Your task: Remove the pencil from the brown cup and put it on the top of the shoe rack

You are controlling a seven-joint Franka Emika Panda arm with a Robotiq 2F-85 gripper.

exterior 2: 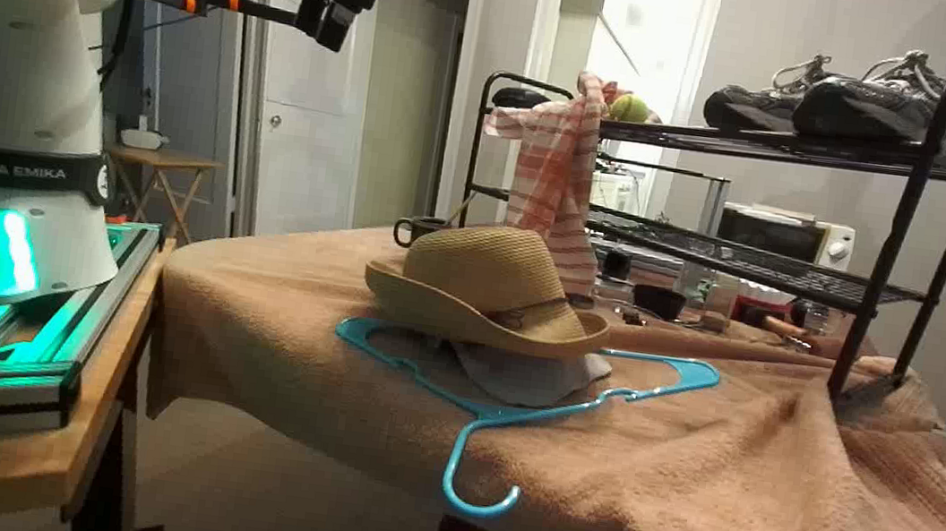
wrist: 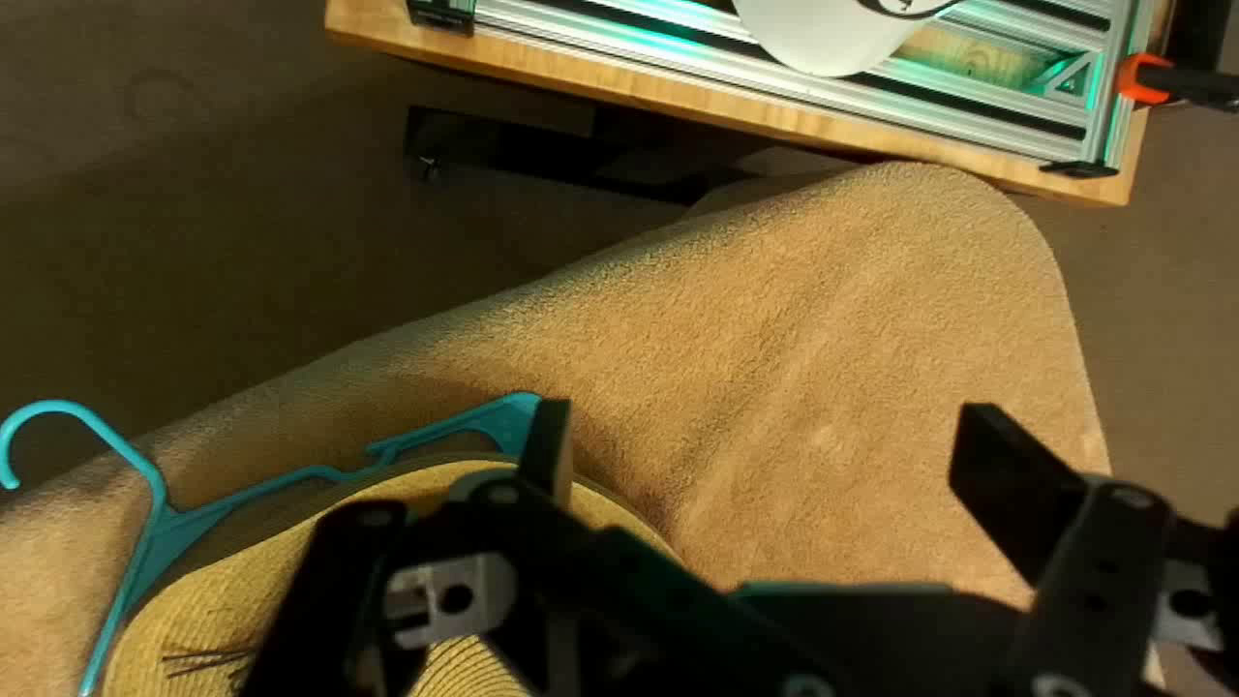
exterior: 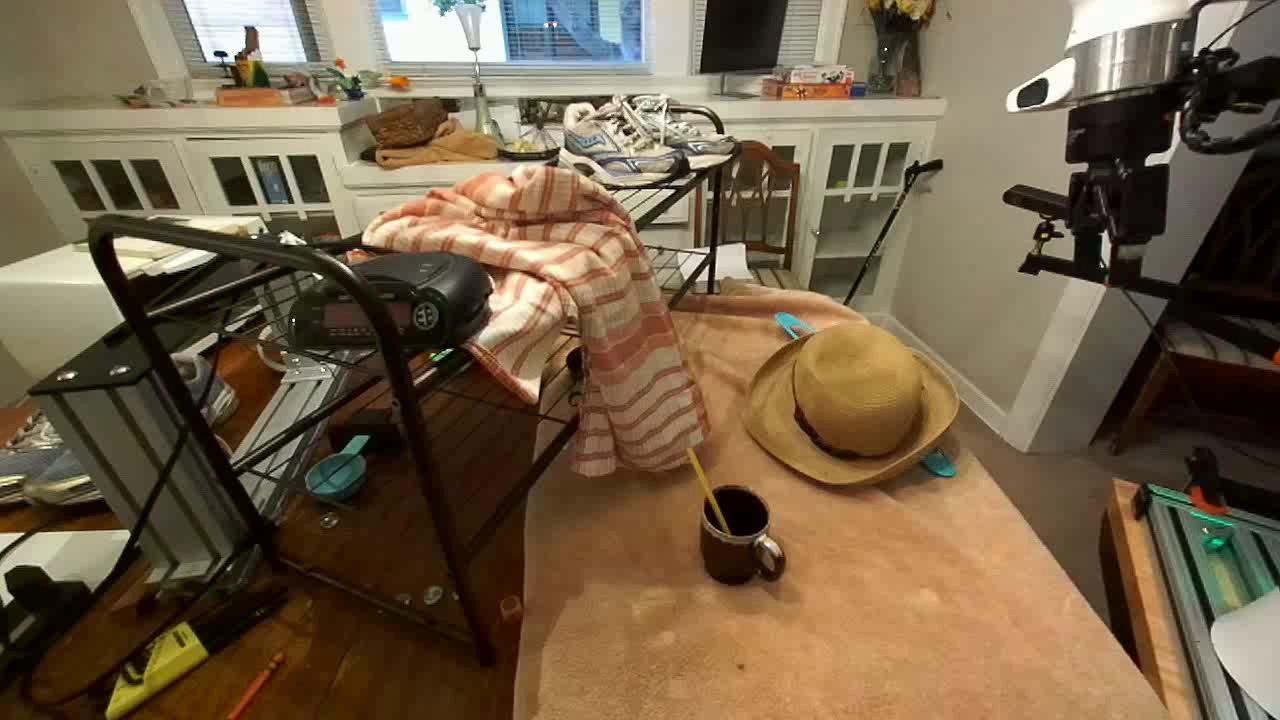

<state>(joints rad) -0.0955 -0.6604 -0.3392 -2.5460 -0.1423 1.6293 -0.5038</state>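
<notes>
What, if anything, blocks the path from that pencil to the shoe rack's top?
Possibly the striped cloth, draped over the top of the shoe rack and hanging down toward the pencil. A clock radio and sneakers also sit up there.

At the lower left of an exterior view the worktop [exterior: 345, 665] is dark brown wood, with an orange stick [exterior: 256, 687] lying on it. Toward the right a tan-pink blanket [exterior: 900, 620] covers it. On the blanket, at the lower centre, a dark brown mug [exterior: 733, 545] stands upright, handle toward the lower right. Up and right, apart from the mug, a straw hat [exterior: 860, 395] lies over a blue hanger [exterior 2: 492, 416]. In an exterior view the hanger rests at the lower centre, its hook toward the bottom edge, and a pale grey thing [exterior 2: 527, 379] shows beneath the hat's brim. At the right, a foot of the black shoe rack [exterior 2: 797, 271] stands among the blanket's folds.
</notes>
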